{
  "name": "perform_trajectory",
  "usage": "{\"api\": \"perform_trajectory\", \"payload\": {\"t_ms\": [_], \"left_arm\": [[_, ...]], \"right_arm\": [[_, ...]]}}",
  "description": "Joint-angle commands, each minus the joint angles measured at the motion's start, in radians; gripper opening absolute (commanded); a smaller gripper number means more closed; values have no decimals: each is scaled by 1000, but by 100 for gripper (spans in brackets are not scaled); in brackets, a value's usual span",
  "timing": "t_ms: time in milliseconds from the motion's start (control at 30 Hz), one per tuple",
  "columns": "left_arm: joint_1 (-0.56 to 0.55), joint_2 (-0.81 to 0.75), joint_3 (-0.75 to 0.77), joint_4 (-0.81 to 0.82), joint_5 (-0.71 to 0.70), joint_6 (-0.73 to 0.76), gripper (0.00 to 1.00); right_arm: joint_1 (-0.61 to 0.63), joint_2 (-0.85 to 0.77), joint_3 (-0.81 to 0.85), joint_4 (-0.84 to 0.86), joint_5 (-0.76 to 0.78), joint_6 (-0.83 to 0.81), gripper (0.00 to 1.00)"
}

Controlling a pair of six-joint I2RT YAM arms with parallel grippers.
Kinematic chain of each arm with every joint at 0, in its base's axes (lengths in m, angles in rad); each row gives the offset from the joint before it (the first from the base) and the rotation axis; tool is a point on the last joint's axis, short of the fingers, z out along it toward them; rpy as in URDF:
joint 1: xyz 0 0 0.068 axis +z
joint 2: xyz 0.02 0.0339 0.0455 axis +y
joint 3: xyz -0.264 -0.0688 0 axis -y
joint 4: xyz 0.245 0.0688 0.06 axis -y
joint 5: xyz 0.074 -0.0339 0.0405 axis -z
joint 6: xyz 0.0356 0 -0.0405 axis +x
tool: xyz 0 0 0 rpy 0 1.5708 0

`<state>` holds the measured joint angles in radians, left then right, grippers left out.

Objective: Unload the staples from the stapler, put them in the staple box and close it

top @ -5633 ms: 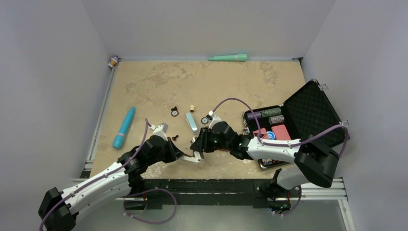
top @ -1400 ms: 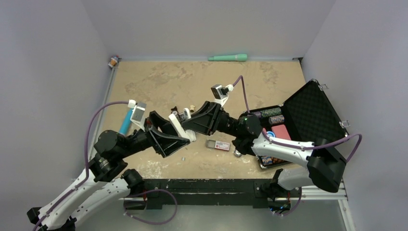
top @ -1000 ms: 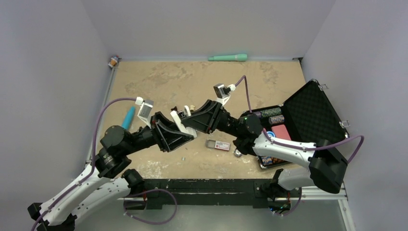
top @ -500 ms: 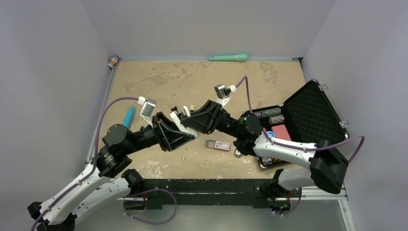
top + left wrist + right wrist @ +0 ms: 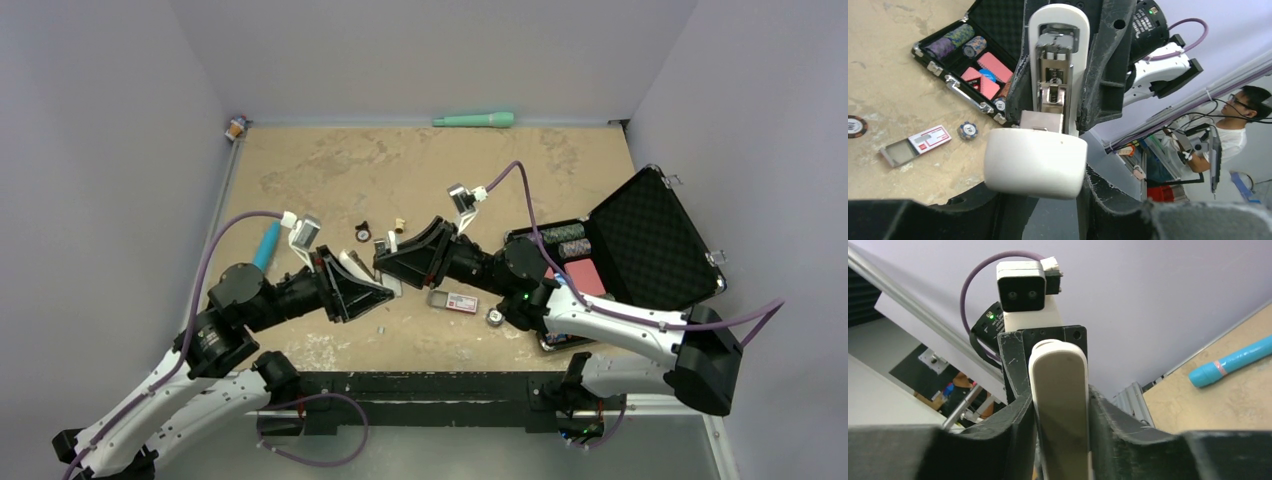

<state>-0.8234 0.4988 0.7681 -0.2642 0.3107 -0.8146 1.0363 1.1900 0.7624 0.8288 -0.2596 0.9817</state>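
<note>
**Stapler pulled open in mid-air between both arms**

The white plastic stapler (image 5: 1053, 30) hangs above the sandy-brown bench (image 5: 330, 170), shared by both arms. The right tool (image 5: 392, 265) is clamped partway closed on the stapler's long base, one finger on each flank. The left tool (image 5: 375, 287), also partway closed, appears to grip the rounded white hinged cover (image 5: 1035, 162) swung away from that base. In the left wrist view the grey metal magazine (image 5: 1052, 82) lies exposed; whether any staples sit in it I cannot tell.

The staples (image 5: 381, 329), a tiny silvery-grey strip, lie on the bench below the two tools, near its front edge. Just beyond them is a small clear box with a red-and-white label (image 5: 453, 301), with a round dark poker chip (image 5: 494, 317) beside it.

Where this could go wrong:

- The two arms pull on one hinge. If they drift apart or twist against each other, the cover could be strained, or the smooth plastic could slip from either grip and drop.
- A drop would land on or near the strip and could flick it off the front edge.
- If staples remain in the magazine, tilting the open stapler could spill them among the clutter, where pieces this small are hard to find.
- A low sweep by either arm could brush the strip away.
</note>
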Motion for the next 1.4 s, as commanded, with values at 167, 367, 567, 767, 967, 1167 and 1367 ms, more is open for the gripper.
{"api": "perform_trajectory", "payload": {"t_ms": [167, 367, 567, 767, 967, 1167, 1367], "left_arm": [[15, -31, 10, -54, -115, 73, 0], [14, -38, 12, -88, -137, 82, 0], [15, -36, 54, -217, -229, 110, 0], [16, 19, 126, -425, -421, 122, 0], [46, 170, 170, -570, -542, 146, 0], [119, 336, 229, -632, -529, 212, 0], [202, 470, 293, -688, -526, 270, 0]], "right_arm": [[-9, -25, 18, -69, 45, -20, 68], [-9, -25, 31, -116, 68, -31, 70], [-12, -66, 37, -257, 158, -61, 71], [-13, -120, 50, -456, 273, -98, 71], [-12, -194, -7, -523, 324, -90, 71], [-12, -274, -76, -559, 337, -77, 70], [-13, -361, -124, -603, 362, -67, 70]]}}
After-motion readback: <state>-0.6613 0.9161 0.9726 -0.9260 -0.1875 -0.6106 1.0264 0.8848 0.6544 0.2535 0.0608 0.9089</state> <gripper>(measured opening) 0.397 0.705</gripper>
